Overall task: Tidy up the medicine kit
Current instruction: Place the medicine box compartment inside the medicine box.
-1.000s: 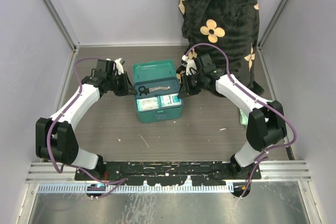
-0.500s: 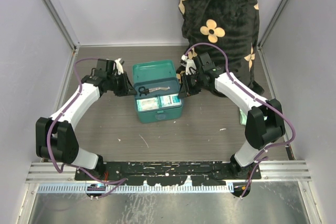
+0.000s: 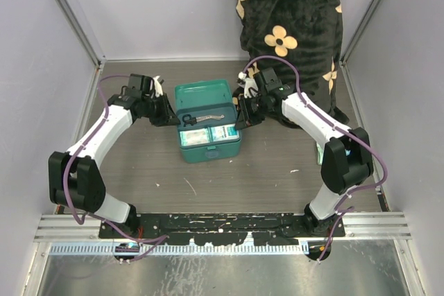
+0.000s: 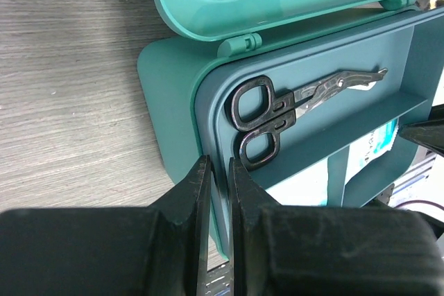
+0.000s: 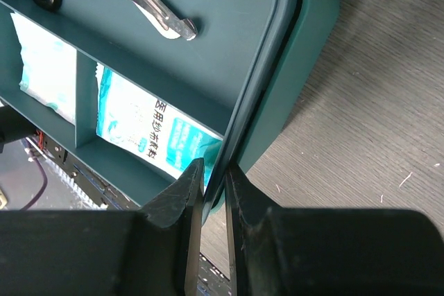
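Medicine kit [image 3: 202, 95] mid-surface [image 3: 208, 185], lid open toward 12 o'clock, divided tray [image 4: 388, 67] inside it: scissors [image 4: 277, 112] at its 12, packets [image 5: 149, 126] at 6. Left jaws clamped on tray's 9 o'clock rim, right jaws on the 3 o'clock rim. Black flower-patterned fabric [image 3: 291, 5] at 1 — close to the kit

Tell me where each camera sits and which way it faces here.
Top external: above and behind the bases, looking down at the open medicine kit; both arms show.
Left wrist: on the left arm, facing the kit's left side; left gripper pinches the divided tray rim.
Right wrist: facing the opposite side; right gripper pinches that rim.
Shared: both wrist views show the scissors.
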You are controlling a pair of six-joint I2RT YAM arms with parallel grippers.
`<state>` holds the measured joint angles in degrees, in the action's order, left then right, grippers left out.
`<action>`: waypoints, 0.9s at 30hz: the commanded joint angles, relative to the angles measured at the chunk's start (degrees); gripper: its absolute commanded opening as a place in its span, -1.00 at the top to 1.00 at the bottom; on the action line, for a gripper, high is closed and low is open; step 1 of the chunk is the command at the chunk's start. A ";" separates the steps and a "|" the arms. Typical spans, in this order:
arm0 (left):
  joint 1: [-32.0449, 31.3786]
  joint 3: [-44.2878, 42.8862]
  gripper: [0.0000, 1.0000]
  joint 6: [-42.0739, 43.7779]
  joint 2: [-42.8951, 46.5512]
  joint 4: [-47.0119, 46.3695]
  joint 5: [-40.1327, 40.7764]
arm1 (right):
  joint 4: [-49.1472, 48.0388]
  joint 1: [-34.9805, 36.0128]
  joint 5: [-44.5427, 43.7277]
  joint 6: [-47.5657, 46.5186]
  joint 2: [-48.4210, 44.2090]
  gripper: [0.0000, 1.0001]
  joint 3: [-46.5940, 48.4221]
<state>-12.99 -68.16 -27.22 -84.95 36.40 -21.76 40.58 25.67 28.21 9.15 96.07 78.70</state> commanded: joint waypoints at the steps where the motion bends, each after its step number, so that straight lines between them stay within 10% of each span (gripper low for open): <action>1: -0.58 -2.54 1.00 -1.51 -0.76 -0.92 -4.87 | -1.95 1.84 6.18 -0.20 1.33 0.59 3.49; 27: 0.36 -2.18 0.67 -1.43 -0.14 -1.93 -4.88 | 3.27 1.84 0.27 -4.88 5.28 0.27 10.16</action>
<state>-12.51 -69.19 -27.86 -86.76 37.23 -21.85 46.50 26.02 28.58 6.20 100.68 85.67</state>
